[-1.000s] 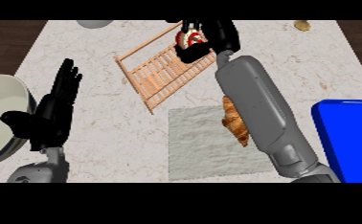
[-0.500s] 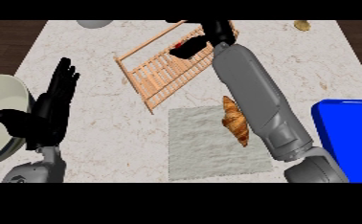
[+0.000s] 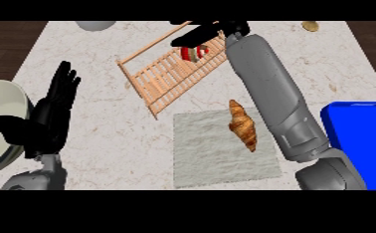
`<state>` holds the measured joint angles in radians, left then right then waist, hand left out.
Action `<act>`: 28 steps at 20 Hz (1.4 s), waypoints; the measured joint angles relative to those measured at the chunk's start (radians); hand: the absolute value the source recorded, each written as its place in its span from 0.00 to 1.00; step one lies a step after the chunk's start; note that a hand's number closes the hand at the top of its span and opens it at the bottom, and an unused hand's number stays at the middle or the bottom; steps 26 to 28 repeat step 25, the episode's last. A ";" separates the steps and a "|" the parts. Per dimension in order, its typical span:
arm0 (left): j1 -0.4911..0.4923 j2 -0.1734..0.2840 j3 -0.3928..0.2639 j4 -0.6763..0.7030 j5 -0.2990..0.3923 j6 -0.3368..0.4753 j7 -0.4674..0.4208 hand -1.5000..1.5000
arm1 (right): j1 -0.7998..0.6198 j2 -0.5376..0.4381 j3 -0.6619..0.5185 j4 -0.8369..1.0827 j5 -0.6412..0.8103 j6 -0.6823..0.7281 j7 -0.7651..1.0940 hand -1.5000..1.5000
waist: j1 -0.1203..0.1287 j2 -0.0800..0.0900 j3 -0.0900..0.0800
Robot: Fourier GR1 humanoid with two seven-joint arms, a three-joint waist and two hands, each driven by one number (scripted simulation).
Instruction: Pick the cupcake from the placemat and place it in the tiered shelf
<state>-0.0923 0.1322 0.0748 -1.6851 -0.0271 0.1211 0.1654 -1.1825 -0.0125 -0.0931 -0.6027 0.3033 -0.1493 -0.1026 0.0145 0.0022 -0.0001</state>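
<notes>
**A:** ok so the right hand [image 3: 209, 32] is hovering over the tiered shelf [image 3: 172, 75] with fingers spread open now, holding nothing. Half a sec ago it was covering the cupcake.

**B:** yep, and the cupcake [image 3: 193, 53] is sitting on the shelf slats just under those fingers, red and white stripes showing. Left hand [image 3: 55, 105] is resting open at the left edge. Croissant [image 3: 242, 124] is lying on the placemat [image 3: 220, 165].

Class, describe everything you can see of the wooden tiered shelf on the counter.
The tiered shelf is pale wood: long rails joined by many thin slats, lying slantwise on the marble counter beyond the placemat. A red and white cupcake sits at its far end, with the right hand just over it.
</notes>
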 measured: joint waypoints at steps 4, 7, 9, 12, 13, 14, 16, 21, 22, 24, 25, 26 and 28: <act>0.010 0.008 0.012 -0.004 0.009 -0.010 0.000 0.50 | 0.000 -0.064 -0.053 -0.038 -0.042 0.016 0.038 0.00 | -0.007 -0.002 0.000; 0.013 0.010 0.017 -0.007 0.009 -0.009 0.005 0.50 | 0.017 -0.129 -0.093 -0.053 -0.069 0.030 0.064 0.00 | -0.010 -0.002 0.000; 0.017 0.012 0.025 0.004 0.015 -0.015 -0.010 0.50 | 0.019 -0.173 -0.119 -0.051 -0.086 0.044 0.093 0.00 | -0.010 -0.002 0.000; 0.016 0.009 0.022 0.003 0.006 -0.011 -0.008 0.50 | 0.041 -0.247 -0.149 -0.067 -0.112 0.089 0.129 0.00 | -0.013 -0.002 0.000; 0.018 0.013 0.025 -0.001 0.011 -0.016 -0.006 0.50 | 0.054 -0.279 -0.163 -0.065 -0.124 0.115 0.122 0.00 | -0.012 -0.002 0.000; 0.012 0.011 0.025 0.005 0.010 -0.014 -0.012 0.50 | 0.059 -0.307 -0.173 -0.062 -0.134 0.140 0.123 0.00 | -0.012 -0.001 0.000; 0.012 0.004 0.017 -0.003 0.003 -0.009 0.000 0.50 | 0.075 -0.358 -0.190 -0.056 -0.152 0.192 0.115 0.00 | -0.011 -0.001 0.000; 0.012 0.007 0.018 -0.023 0.007 -0.015 0.013 0.50 | 0.135 -0.456 -0.227 -0.046 -0.203 0.323 0.065 0.00 | -0.009 -0.001 0.001; 0.003 0.008 0.021 -0.007 0.005 -0.016 0.007 0.50 | 0.140 -0.476 -0.234 -0.044 -0.214 0.352 0.061 0.00 | -0.009 0.000 0.000; 0.026 -0.007 0.005 -0.022 -0.003 -0.012 0.004 0.50 | 0.153 -0.509 -0.245 -0.023 -0.225 0.390 0.035 0.00 | -0.006 0.000 0.000; 0.014 -0.005 0.005 -0.028 -0.006 -0.008 0.022 0.50 | 0.154 -0.528 -0.252 -0.013 -0.231 0.411 0.022 0.00 | -0.005 0.001 0.001; 0.014 -0.005 0.005 -0.028 -0.006 -0.008 0.022 0.50 | 0.154 -0.528 -0.252 -0.013 -0.231 0.411 0.022 0.00 | -0.005 0.001 0.001; 0.014 -0.005 0.005 -0.028 -0.006 -0.008 0.022 0.50 | 0.154 -0.528 -0.252 -0.013 -0.231 0.411 0.022 0.00 | -0.005 0.001 0.001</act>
